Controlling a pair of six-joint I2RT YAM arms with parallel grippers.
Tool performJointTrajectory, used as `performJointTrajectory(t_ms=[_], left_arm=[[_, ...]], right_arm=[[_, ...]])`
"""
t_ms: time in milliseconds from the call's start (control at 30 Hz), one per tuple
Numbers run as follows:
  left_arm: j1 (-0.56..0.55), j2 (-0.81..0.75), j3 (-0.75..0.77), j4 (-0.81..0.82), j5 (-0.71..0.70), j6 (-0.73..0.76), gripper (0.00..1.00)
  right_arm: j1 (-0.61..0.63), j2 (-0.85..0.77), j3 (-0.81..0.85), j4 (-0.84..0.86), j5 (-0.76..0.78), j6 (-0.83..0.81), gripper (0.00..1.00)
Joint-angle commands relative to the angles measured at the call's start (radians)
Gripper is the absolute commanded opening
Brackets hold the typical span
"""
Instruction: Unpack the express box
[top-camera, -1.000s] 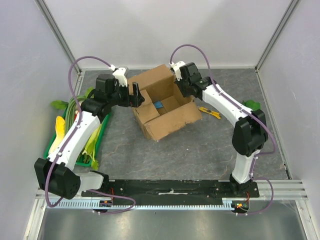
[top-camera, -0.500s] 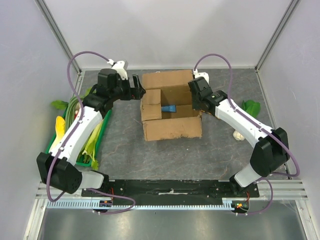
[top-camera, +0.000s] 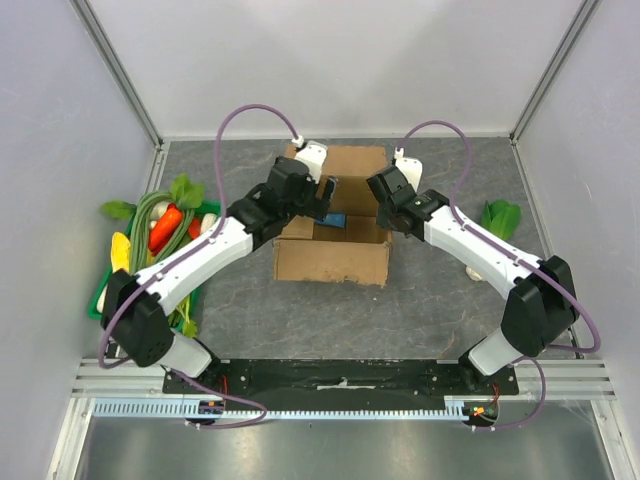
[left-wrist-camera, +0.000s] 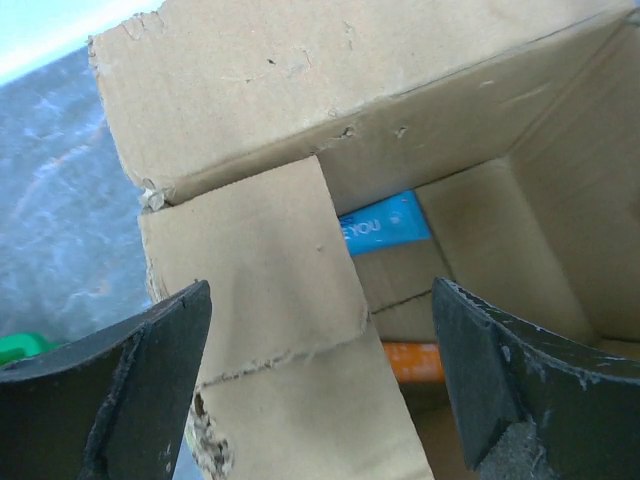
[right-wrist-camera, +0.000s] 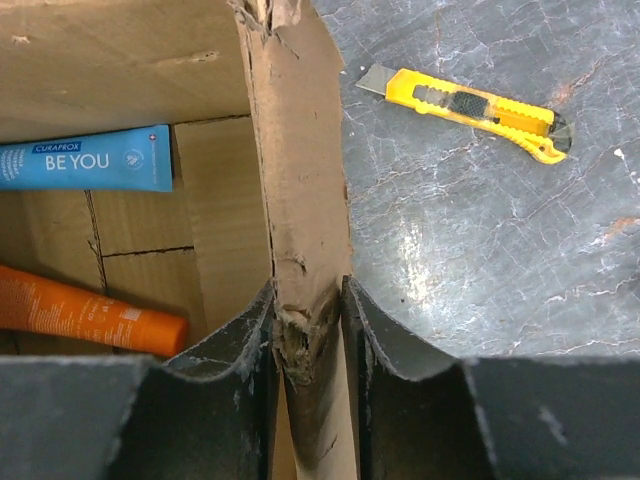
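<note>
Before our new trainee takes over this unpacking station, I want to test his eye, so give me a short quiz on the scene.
1. Fill in: the left gripper is ___.
2. True or false: the right gripper is shut on a wall of the express box.
3. Where is the yellow utility knife? A inside the box; B on the table outside it; C in the left gripper.
Key: 1 open; 2 true; 3 B.

Access from above: the express box (top-camera: 330, 262) cavity is partly obstructed at centre frame. An inward-folded flap (left-wrist-camera: 270, 300) covers its left portion. The right gripper (right-wrist-camera: 308, 330) clamps the right wall. A blue tube (right-wrist-camera: 85, 158) and an orange tube (right-wrist-camera: 90, 310) occupy the floor. Outside the wall, upper right, lies a utility knife (right-wrist-camera: 465, 103).
</note>
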Motion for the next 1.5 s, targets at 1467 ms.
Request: performJointTrajectory(t_ms=[1467], left_arm=[[0.247,0.066,0.107,-0.183,-0.275,-0.034,0.85]], right_arm=[[-0.007,-0.007,-0.029,0.048,0.017,0.051,0.33]])
